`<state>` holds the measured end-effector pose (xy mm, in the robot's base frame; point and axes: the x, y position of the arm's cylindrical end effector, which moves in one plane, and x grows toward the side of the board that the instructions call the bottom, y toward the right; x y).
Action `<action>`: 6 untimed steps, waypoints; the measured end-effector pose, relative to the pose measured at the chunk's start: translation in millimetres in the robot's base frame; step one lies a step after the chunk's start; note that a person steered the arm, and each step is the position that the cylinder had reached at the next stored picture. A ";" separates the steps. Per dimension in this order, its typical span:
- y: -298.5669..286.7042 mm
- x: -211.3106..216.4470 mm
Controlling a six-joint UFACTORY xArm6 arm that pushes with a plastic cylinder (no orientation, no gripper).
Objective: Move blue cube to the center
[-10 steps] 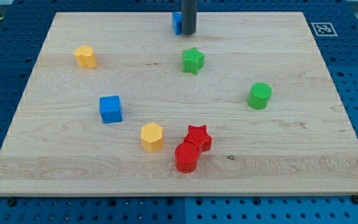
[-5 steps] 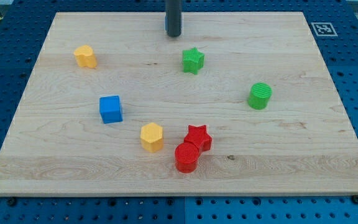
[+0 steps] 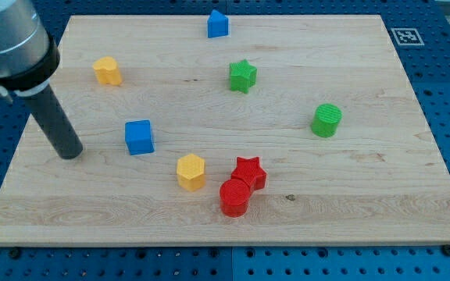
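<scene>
The step in hand looks like the approach: my tip (image 3: 70,154) stands on the board (image 3: 366,195) at the middle left of the frame, to the left of the blue cube (image 3: 139,136) and apart from it, with bare wood between them. The cube sits left of the board's middle and a little below it, so it is not yet at the center.

The next move, as I judge it, calls for a push toward the frame's right and slightly up. The tip is already on the correct side. It should meet the cube's left face squarely, a touch low, so the cube slides and does not spin off.

The path to the center looks open. The yellow hexagon (image 3: 191,172) lies below and right of the cube, the 2 red blocks, a star (image 3: 249,172) and a cylinder (image 3: 234,197) touching each other, lie further right at the bottom, and the green star (image 3: 242,76) sits above the center. A 2nd blue block (image 3: 218,24) rests at the top edge, its shape unclear.

There is no pincer here, only a plain rod, so nothing can spread, close or hold; the tip touches no block.
</scene>
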<state>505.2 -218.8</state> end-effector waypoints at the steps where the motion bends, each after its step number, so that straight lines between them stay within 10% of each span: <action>1: 0.9 -0.1; 6: 125.8 -24.0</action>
